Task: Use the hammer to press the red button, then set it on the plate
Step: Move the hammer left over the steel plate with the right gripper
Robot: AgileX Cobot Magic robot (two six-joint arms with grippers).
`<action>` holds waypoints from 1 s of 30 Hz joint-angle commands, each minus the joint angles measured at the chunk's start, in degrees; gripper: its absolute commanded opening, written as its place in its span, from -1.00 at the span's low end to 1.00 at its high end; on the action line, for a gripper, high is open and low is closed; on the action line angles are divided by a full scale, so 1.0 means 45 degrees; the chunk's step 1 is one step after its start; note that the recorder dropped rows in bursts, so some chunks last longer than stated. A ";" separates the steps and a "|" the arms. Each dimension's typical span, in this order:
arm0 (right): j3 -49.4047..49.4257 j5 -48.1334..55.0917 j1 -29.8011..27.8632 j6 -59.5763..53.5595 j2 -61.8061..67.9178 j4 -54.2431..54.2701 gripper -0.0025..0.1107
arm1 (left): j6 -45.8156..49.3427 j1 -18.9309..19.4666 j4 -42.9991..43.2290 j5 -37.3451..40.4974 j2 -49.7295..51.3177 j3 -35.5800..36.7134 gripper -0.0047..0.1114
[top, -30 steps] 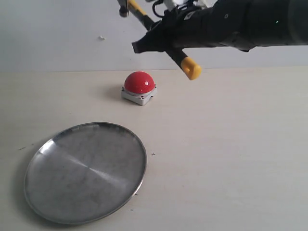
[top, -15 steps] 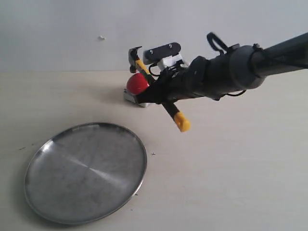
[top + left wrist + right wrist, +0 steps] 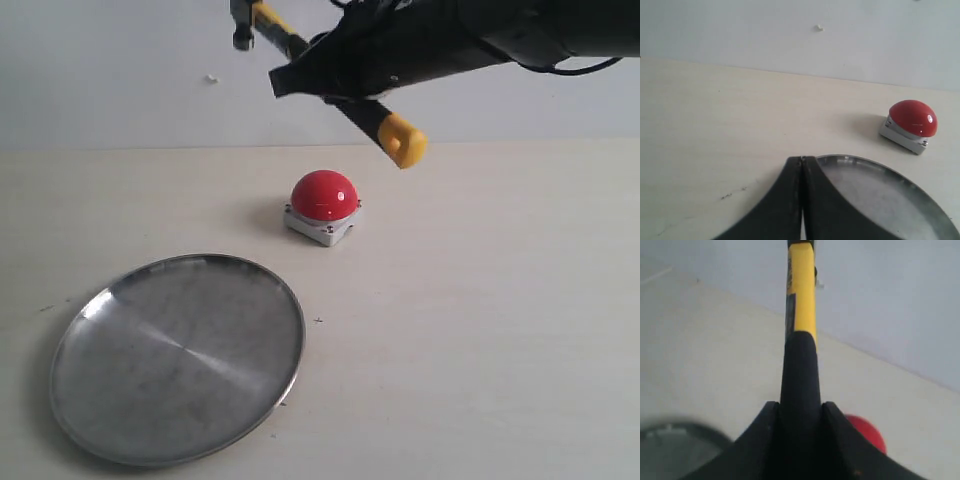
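My right gripper [image 3: 300, 75] is shut on the hammer [image 3: 392, 133] and holds it high above the table. Its dark head [image 3: 241, 22] points left and its yellow end hangs lower right. In the right wrist view the black-and-yellow handle [image 3: 800, 315] runs out between the jaws of the right gripper [image 3: 800, 410]. The red button [image 3: 324, 196] sits on its grey base below the gripper, and it also shows in both wrist views [image 3: 913, 118] [image 3: 867, 432]. The silver plate [image 3: 120, 400] lies at the front left. My left gripper [image 3: 802, 161] is shut and empty high above the rim of the plate [image 3: 900, 172].
A pale wall [image 3: 120, 70] rises behind the beige table [image 3: 480, 330]. A small white speck [image 3: 211, 78] marks the wall. A few dark scuffs [image 3: 732, 192] lie on the table beside the left gripper.
The right gripper has risen again with the hammer from down on the button to high above it. The button now sits further right and nearer the front than before.
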 commanded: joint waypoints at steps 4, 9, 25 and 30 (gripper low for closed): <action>0.2367 0.0308 0.0327 -0.5558 -0.0224 0.6099 -0.96 | -0.0036 0.0011 0.0038 -0.0078 -0.0074 0.0057 -0.92; 0.3961 0.4564 0.0299 -1.4429 -0.0224 1.4897 -0.96 | -0.0036 0.0011 0.0038 -0.0078 -0.0074 0.0057 -0.92; 0.3233 0.6962 0.0327 -1.3522 0.2159 1.4897 -0.96 | -0.0036 0.0011 0.0038 -0.0078 -0.0074 0.0057 -0.92; 0.2476 0.7072 0.0327 -1.3098 0.3136 1.4897 -0.96 | -0.0036 0.0011 0.0038 -0.0078 -0.0074 0.0057 -0.92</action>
